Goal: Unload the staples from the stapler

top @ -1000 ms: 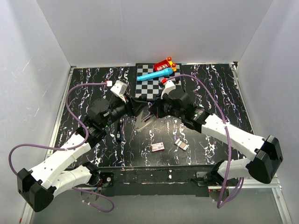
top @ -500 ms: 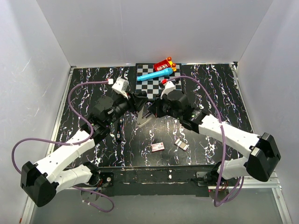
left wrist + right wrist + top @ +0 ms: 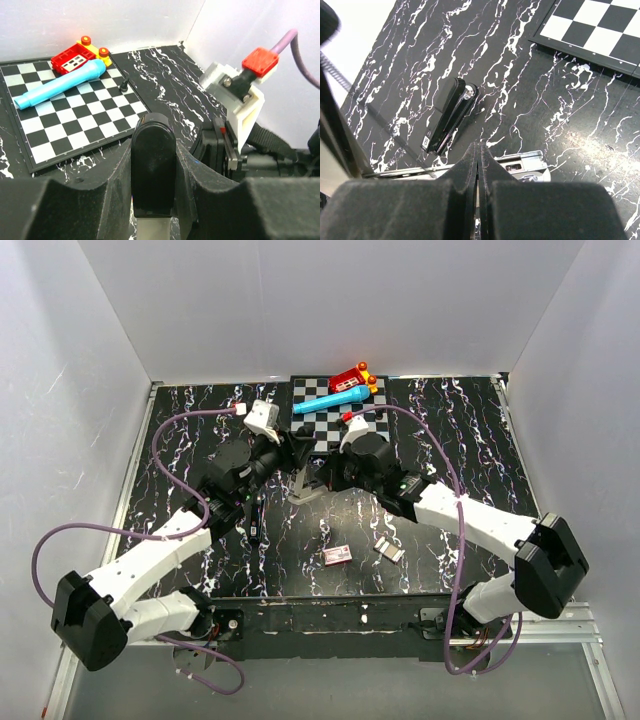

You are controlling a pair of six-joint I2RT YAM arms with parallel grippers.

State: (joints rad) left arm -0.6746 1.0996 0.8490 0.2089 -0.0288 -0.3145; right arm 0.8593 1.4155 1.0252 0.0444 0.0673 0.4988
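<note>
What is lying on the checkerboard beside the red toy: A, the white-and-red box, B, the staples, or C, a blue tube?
C: the blue tube lies on the checkerboard beside the red toy; the staples and the box lie off it, toward the near edge.
</note>
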